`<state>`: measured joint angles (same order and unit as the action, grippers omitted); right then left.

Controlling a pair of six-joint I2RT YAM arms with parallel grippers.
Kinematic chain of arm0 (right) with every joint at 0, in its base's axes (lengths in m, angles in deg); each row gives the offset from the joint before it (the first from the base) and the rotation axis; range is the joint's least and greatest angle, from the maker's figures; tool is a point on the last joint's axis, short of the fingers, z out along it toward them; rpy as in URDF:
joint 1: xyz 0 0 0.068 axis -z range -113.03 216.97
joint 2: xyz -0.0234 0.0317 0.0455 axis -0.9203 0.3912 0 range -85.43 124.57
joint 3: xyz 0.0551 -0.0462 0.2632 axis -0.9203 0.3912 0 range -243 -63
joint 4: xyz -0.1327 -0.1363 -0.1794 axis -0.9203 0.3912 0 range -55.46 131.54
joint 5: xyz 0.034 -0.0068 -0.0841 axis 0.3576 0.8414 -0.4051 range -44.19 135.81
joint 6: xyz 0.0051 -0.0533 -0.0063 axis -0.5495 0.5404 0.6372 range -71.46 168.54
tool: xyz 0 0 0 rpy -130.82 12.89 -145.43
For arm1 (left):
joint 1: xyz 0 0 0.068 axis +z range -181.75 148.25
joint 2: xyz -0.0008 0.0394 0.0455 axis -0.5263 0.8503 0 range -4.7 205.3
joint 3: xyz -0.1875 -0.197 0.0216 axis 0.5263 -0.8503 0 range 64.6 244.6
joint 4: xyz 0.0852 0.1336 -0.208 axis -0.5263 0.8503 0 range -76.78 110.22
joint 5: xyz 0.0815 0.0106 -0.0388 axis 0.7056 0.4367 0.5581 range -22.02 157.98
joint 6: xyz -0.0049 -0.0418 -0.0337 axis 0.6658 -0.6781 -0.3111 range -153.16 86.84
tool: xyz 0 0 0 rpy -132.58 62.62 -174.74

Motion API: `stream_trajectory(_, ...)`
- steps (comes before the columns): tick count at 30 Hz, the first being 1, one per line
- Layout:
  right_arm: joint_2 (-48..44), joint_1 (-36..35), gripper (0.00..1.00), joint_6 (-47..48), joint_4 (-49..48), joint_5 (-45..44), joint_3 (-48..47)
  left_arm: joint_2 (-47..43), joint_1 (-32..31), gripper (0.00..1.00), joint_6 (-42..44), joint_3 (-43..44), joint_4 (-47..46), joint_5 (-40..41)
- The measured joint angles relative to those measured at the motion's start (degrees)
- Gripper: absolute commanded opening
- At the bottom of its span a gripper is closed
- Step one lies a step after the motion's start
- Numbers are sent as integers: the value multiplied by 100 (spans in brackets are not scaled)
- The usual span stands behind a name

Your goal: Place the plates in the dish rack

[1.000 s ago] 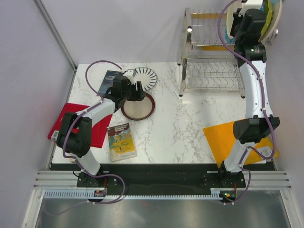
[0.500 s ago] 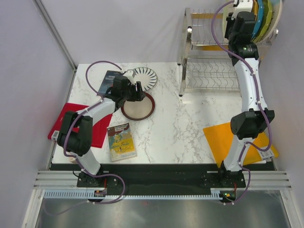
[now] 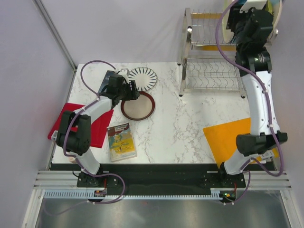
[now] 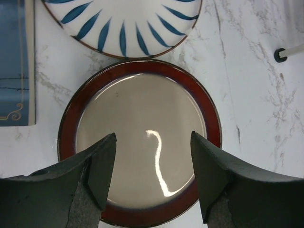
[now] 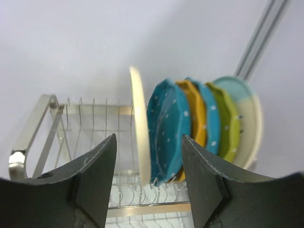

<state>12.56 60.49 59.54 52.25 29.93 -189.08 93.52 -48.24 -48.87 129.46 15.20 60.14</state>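
The right wrist view shows the racked plates (image 5: 168, 123) blurred, their lower edges behind the right gripper (image 5: 148, 137). From above, the right arm (image 3: 259, 95) covers most of them on the dish rack (image 3: 211, 76)'s upper shelf. In the left wrist view the striped plate (image 4: 123, 23) is cut off at the far edge and the blue book (image 4: 16, 61) at the left. The maroon-rimmed plate (image 4: 142, 109)'s near rim shows between the left gripper's fingers. A white, black-tipped thing (image 4: 286, 53) at the right edge is too cropped to name.

Six plates (image 5: 168, 128) stand in one dish rack (image 5: 85, 118), two more on the surface (image 3: 180, 123) (eight altogether); two books (image 3: 121, 141), two boards (image 3: 228, 137).
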Motion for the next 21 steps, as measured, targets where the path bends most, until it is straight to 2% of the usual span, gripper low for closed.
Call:
stream_trajectory(5,-960,13,54,136,-518,-116,516,0,131,71,0,-116,149,68)
stream_trajectory(7,-1130,72,58,129,-745,-55,577,0,127,70,0,-179,229,44)
stream_trajectory(10,-1064,280,54,57,-990,404,577,0,125,70,-2,-214,271,-24)
stream_trajectory(11,-955,363,47,-11,-1036,595,538,0,125,70,-2,-214,269,-35)
stream_trajectory(12,-796,426,33,-87,-1043,785,442,0,125,70,-2,-214,269,-74)
stream_trajectory(14,-358,509,16,-238,-1036,1082,170,0,125,70,-2,-214,271,-133)
stream_trajectory(15,-70,531,0,-376,-1010,1235,-20,0,125,70,-2,-214,269,-146)
stream_trajectory(21,1283,542,0,-1025,-817,1665,-533,-11,125,70,0,-221,269,-175)
